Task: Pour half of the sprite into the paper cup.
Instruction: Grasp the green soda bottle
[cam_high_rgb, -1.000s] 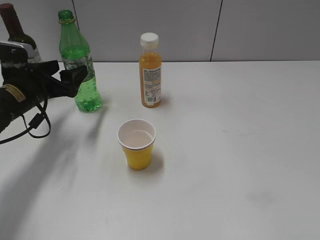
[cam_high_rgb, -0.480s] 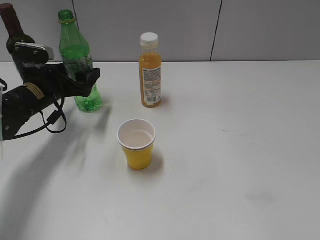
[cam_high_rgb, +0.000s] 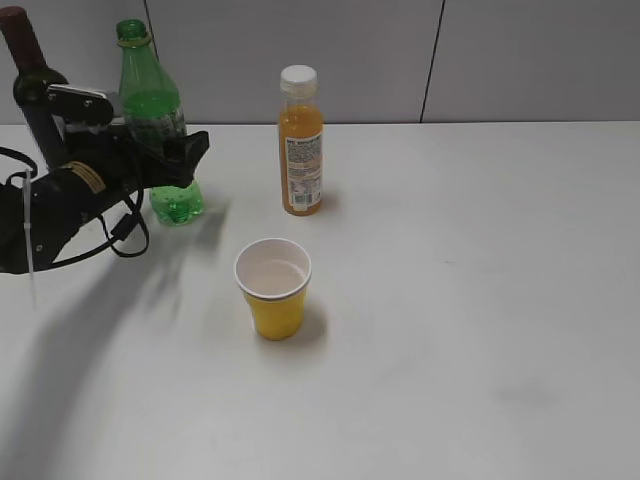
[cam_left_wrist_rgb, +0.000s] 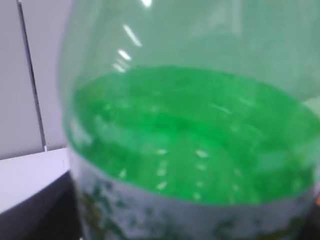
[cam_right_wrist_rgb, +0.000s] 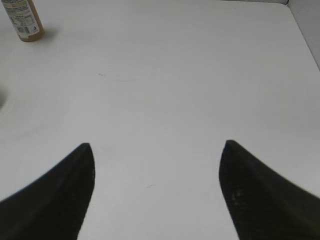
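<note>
The sprite (cam_high_rgb: 150, 100), a tall green bottle with a green cap, stands upright at the back left of the white table (cam_high_rgb: 480, 300). My left gripper (cam_high_rgb: 166, 146) is open, with a jaw on either side of the bottle at label height. One dark finger shows in front of the bottle. The left wrist view is filled by the sprite (cam_left_wrist_rgb: 190, 140), with green liquid above the label band. The yellow paper cup (cam_high_rgb: 273, 285) stands upright nearer the front, apart from the bottle; it looks empty. My right gripper (cam_right_wrist_rgb: 156, 145) is open and empty over bare table.
A dark wine bottle (cam_high_rgb: 30, 70) stands just left of and behind the left arm. An orange juice bottle with a white cap (cam_high_rgb: 301, 140) stands right of the sprite and also shows in the right wrist view (cam_right_wrist_rgb: 22, 20). A grey wall runs behind the table.
My left arm has moved right and forward, bringing its open jaws around the sprite. The bottle, cup and other bottles have not moved.
</note>
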